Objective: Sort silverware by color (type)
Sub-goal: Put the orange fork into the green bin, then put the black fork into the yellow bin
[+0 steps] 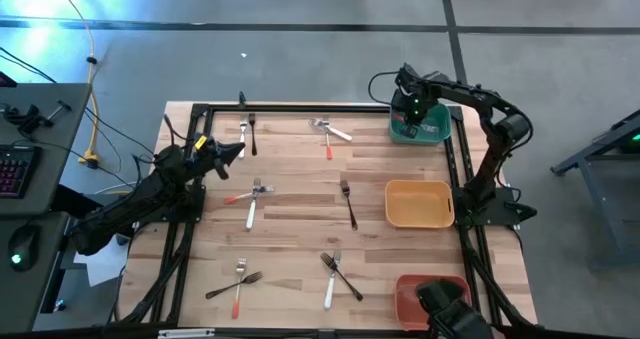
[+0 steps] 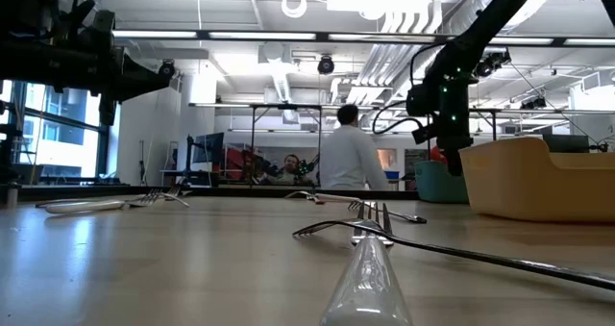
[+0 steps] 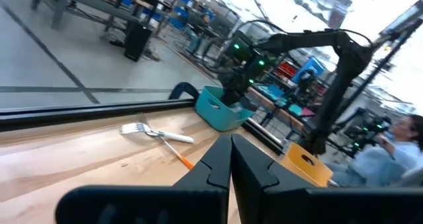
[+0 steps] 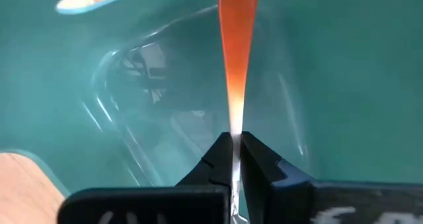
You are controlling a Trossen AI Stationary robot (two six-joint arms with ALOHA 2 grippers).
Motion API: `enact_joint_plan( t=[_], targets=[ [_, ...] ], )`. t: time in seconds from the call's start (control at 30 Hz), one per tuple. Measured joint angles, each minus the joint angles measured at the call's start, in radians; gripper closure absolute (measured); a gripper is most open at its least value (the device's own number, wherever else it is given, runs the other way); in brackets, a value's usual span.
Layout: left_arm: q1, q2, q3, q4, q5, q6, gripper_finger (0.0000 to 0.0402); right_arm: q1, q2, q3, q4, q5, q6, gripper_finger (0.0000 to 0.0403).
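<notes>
My right gripper is over the teal bin at the far right, shut on a red-orange-handled utensil whose handle reaches into the bin. My left gripper is shut and empty above the table's far left part; its closed fingers show in the left wrist view. Other silverware lies flat on the table: a white and a black piece, a white and a red one, a red and a white one, a black fork, and pairs near the front. My right gripper pinches the utensil between its two fingers at the thin metal neck, just below the red-orange handle. The utensil lies along the fingers, and its handle sticks out past the fingertips into the teal bin, lifted clear.
A yellow bin stands at the right middle and a red bin at the near right. Black frame rails run along the table's edges. A person stands in the room beyond the table.
</notes>
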Motion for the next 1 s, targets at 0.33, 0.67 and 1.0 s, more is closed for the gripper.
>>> enact_joint_plan(
  t=[0.33, 0.67, 1.0],
  targets=[
    [0.0, 0.0, 0.0, -0.002, -0.015, -0.008, 0.0401, 0.0, 0.002, 0.002, -0.034, 0.003, 0.061, 0.0355],
    [0.0, 0.0, 0.012, -0.006, -0.067, -0.011, 0.0401, 0.032, -0.05, 0.002, -0.163, 0.066, 0.093, 0.0331],
    [0.001, 0.145, 0.095, -0.059, -0.065, -0.03, 0.0401, 0.072, -0.268, 0.003, -0.015, -0.221, 0.324, 0.0386]
  ],
)
